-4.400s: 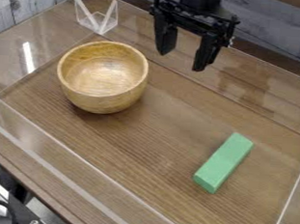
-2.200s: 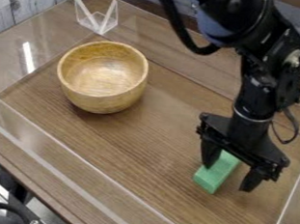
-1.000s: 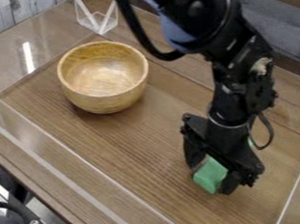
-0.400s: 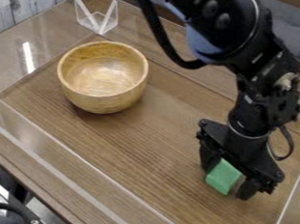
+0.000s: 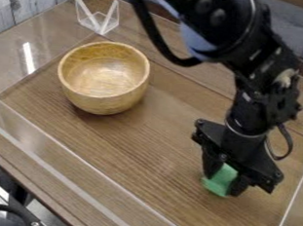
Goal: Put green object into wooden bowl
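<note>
The green object (image 5: 221, 179) lies on the wooden table at the right front, and only a short mint-green end of it shows between the black fingers. My gripper (image 5: 227, 176) points straight down over it, its fingers pressed against the block's two sides, so it is shut on it. The block still looks low at the table surface. The wooden bowl (image 5: 104, 77), round, light tan and hollow, stands empty at the left rear, well apart from the gripper. The black arm rises from the gripper toward the top of the view.
Low clear plastic walls (image 5: 59, 167) fence the wooden tabletop (image 5: 139, 143) at the front, left and right. A clear plastic stand (image 5: 96, 16) sits at the back left behind the bowl. The table's front edge drops away at the lower left.
The arm came from the back down over the green block. Since a second ago the hand has barely shifted, and its fingers have drawn in against the block's sides.
</note>
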You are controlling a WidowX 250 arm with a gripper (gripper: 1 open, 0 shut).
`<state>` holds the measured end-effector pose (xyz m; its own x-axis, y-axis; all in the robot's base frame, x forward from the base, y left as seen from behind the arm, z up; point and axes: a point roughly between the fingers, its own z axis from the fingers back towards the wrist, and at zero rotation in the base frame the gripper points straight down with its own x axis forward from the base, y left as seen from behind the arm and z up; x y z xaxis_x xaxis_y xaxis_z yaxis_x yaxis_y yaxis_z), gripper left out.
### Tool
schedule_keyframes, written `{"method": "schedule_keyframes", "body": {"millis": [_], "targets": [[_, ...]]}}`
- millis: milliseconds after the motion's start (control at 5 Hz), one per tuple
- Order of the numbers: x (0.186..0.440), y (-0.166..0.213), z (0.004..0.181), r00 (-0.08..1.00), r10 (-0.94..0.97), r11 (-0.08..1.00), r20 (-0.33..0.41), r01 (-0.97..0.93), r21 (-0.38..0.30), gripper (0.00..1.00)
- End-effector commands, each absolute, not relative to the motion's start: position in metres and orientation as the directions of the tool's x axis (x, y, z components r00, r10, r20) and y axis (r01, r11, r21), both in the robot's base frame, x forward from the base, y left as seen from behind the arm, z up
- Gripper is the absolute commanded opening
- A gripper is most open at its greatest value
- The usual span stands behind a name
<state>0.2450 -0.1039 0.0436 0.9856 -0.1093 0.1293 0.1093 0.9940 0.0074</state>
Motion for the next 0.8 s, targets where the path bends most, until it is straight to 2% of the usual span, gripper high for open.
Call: {"method": "schedule_keyframes", "body": {"millis": [0,400,600], "targets": [[0.246,-0.101,0.09,0.978,-0.062,0.998,0.201,0.065,-0.008,0.0],[0.248,-0.056,0.15,0.967,0.023,1.0,0.254,-0.02,-0.015,0.0],[0.244,-0.065,0.126,0.97,0.008,1.0,0.242,-0.007,-0.003,1.0]]}}
